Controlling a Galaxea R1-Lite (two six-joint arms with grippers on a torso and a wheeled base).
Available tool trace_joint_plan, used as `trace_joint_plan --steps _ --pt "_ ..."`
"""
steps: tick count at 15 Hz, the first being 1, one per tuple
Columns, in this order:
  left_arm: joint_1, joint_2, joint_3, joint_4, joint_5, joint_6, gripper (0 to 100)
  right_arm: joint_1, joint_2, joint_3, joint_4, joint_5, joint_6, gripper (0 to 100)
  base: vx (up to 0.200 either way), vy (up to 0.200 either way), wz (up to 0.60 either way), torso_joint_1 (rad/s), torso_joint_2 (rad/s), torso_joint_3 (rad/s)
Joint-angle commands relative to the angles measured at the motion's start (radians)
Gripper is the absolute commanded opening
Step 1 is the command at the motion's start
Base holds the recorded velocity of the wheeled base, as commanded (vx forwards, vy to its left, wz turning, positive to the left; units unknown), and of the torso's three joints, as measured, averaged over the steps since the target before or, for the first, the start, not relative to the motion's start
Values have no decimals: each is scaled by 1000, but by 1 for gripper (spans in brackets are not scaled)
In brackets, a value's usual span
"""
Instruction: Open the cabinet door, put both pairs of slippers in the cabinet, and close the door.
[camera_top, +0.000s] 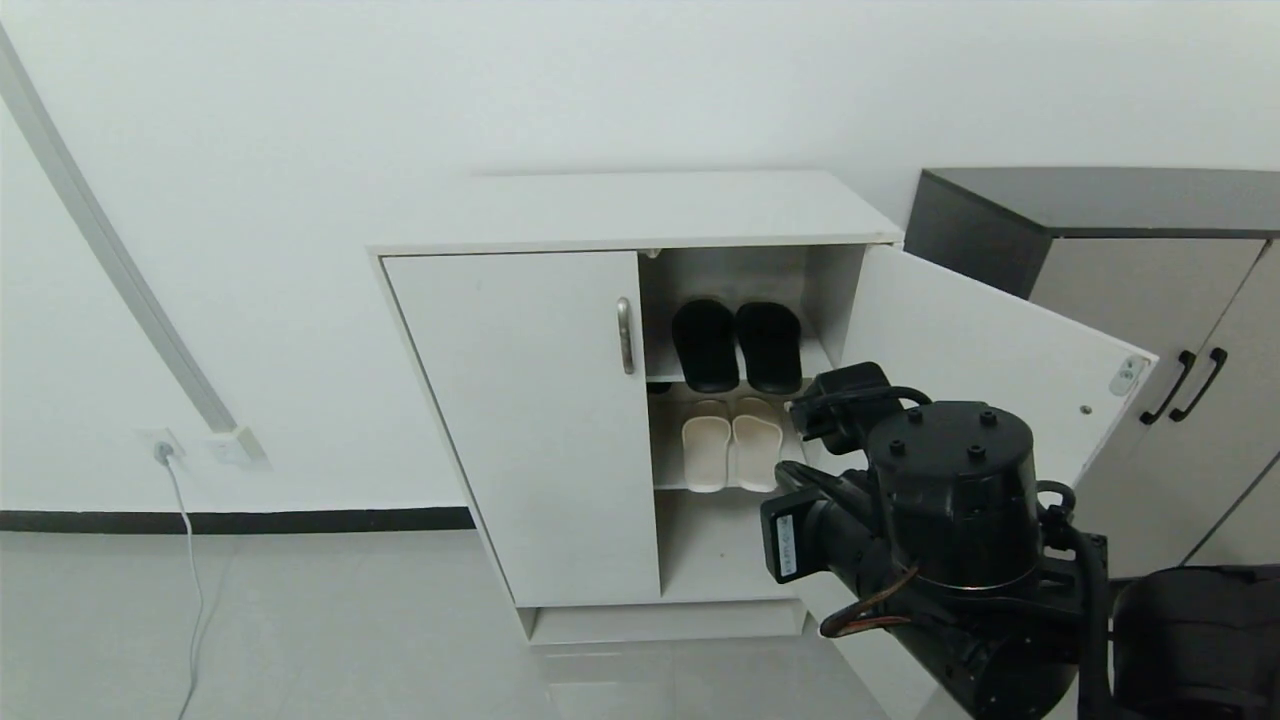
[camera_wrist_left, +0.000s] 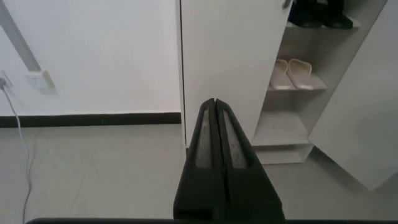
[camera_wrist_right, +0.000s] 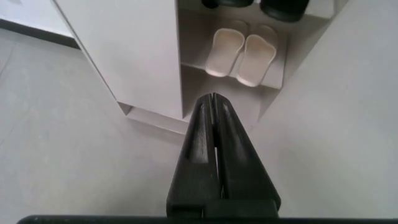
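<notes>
Black slippers (camera_top: 737, 345) sit above cream slippers (camera_top: 730, 445) inside the cabinet (camera_top: 640, 210), so loading looks done to me. Jaws on both arms are pressed together, empty, a blunt tip fit for nudging the open cabinet door (camera_top: 980, 360) shut.

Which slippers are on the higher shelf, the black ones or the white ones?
The black pair sits higher; the white pair is directly below it.

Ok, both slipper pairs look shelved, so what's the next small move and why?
Probably swing the shut, empty right gripper round to the outer face of the open door and start pushing it closed. The black slippers sit on the upper shelf and the white slippers on the shelf below, so only the door remains.
</notes>
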Motion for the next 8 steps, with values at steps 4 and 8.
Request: trace_joint_plan --steps 4,8 --pt "1 1 0 0 0 0 0 0 2 1 -1 0 0 0 0 0 0 163 -486 -317" --pt "1 1 0 0 0 -1 0 0 2 1 -1 0 0 0 0 0 0 192 -507 -320"
